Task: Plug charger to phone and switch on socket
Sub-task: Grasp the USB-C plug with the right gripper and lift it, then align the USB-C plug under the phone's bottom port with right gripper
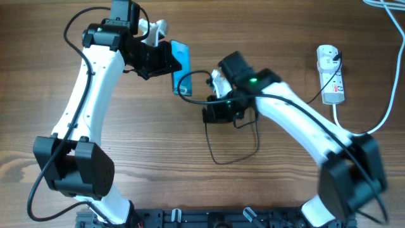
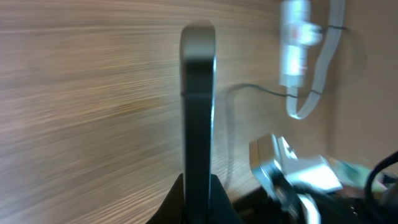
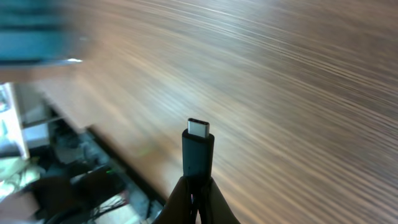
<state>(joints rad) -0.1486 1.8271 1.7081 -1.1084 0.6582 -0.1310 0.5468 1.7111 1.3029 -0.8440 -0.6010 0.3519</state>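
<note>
My left gripper (image 1: 166,61) is shut on the phone (image 1: 182,66), teal-screened, and holds it on edge above the table. In the left wrist view the phone (image 2: 198,106) stands edge-on between the jaws (image 2: 198,202). My right gripper (image 1: 214,113) is shut on the charger, its thin black cable (image 1: 235,152) looping over the table. In the right wrist view the connector tip (image 3: 199,144) sticks up from the jaws (image 3: 198,198), apart from the blurred phone (image 3: 31,31). The white socket (image 1: 331,76) lies far right with a black plug (image 1: 336,58) in it.
The socket's thick white cord (image 1: 386,95) curves along the right edge of the wooden table. The blurred socket also shows in the left wrist view (image 2: 295,43). A black rail (image 1: 209,218) runs along the front edge between the arm bases.
</note>
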